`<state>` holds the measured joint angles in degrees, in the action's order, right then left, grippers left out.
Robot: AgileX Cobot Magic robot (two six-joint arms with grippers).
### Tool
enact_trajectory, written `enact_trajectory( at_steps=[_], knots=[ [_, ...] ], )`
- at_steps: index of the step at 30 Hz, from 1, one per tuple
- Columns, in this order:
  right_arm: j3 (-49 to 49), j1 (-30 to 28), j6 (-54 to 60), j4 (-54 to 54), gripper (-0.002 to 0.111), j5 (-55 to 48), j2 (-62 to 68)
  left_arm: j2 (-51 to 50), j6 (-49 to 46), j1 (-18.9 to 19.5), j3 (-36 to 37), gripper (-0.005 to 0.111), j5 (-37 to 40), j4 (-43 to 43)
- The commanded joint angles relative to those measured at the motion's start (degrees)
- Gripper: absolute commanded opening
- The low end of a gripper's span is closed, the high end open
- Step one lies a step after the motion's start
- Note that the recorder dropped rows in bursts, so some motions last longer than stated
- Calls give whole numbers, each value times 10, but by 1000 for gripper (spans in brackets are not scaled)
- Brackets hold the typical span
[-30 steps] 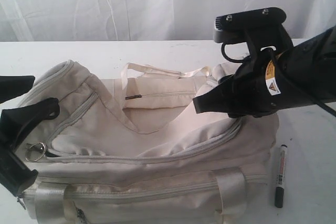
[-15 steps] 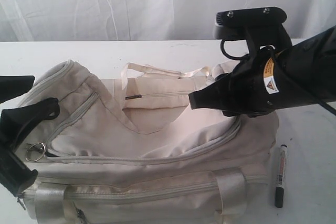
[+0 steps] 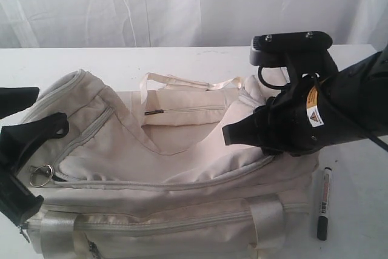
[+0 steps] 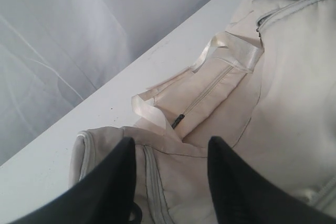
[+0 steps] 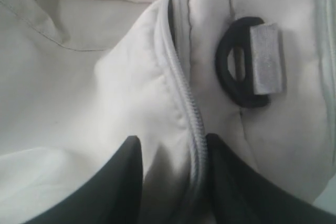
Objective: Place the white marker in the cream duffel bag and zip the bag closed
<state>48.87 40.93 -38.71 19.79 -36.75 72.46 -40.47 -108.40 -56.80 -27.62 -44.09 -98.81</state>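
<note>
Cream duffel bag [image 3: 182, 168]; white, black-ended marker [image 3: 325, 195].

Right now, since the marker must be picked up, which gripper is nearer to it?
Right. The right gripper is over the end of the bag beside the marker; the left gripper is at the bag's opposite end, farther off.

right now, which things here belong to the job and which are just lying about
For the job: cream duffel bag; white marker.
Just there: table; white curtain behind it.
</note>
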Motion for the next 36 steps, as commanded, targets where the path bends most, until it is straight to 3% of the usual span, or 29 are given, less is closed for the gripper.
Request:
enact_trajectory(
  at_steps=[1, 17, 28, 36],
  knots=[
    [-15, -4, -1, -14, 37, 43, -4, 4, 2, 2, -3, 48, -1, -11],
    [-13, -4, 0, -18, 9, 138, -4, 4, 5, 2, -3, 48, -1, -11],
    [13, -4, 14, -18, 8, 161, -23, 4, 6, 2, -3, 48, 7, -11],
    [38, -4, 14, -19, 8, 207, -35, 4, 22, 2, -1, 48, 111, -11]
  ],
)
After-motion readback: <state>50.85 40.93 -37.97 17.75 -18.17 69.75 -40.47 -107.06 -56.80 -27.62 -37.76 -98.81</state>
